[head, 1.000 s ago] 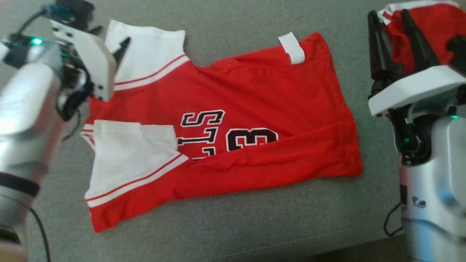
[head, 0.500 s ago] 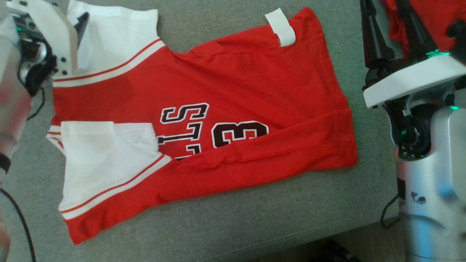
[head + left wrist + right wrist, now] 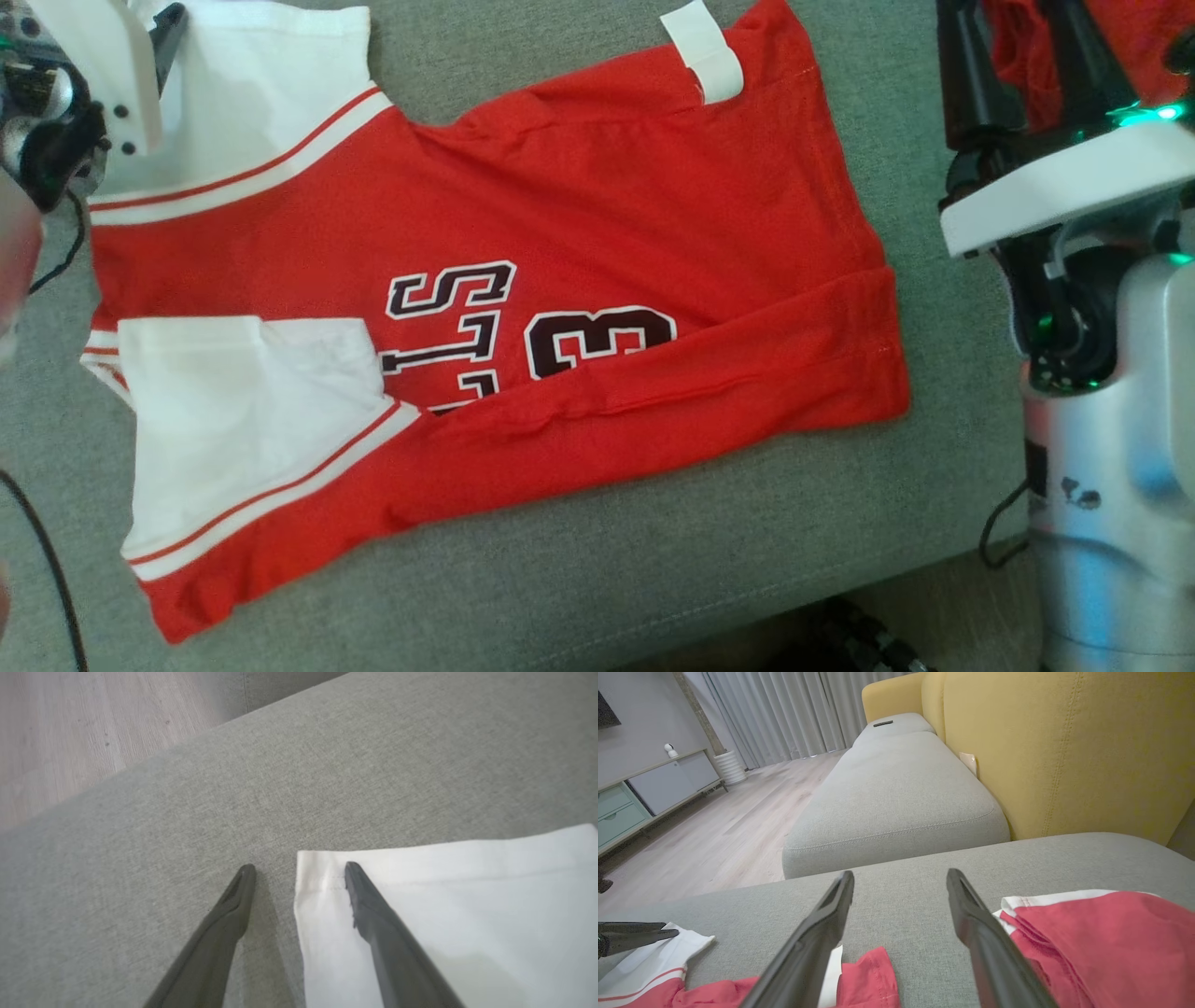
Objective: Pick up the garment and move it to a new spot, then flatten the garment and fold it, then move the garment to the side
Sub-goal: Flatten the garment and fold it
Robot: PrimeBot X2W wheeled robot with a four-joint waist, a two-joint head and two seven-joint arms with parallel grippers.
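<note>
The garment [image 3: 597, 205] is a red jersey with white sleeves and dark lettering, spread on the grey sofa cushion [image 3: 579, 579]. Its near long edge is folded over the lettering. My left gripper [image 3: 299, 872] is open above the far sleeve's corner [image 3: 444, 914], with one finger over the white cloth and the other over bare cushion. In the head view its white housing [image 3: 103, 84] sits at the top left. My right gripper [image 3: 901, 877] is open and empty, off the jersey's hem end, with its dark fingers [image 3: 966, 84] at the top right.
A second red garment [image 3: 1092, 938] lies bunched on the cushion just right of my right gripper, also seen as red cloth [image 3: 1120, 37]. A yellow backrest [image 3: 1064, 751] rises behind. The cushion's front edge [image 3: 747, 616] and wooden floor [image 3: 70, 732] are close by.
The head view has shifted, so the jersey sits further left and higher in the picture. The left gripper has edged toward the sleeve's far corner. Both grippers stay open.
</note>
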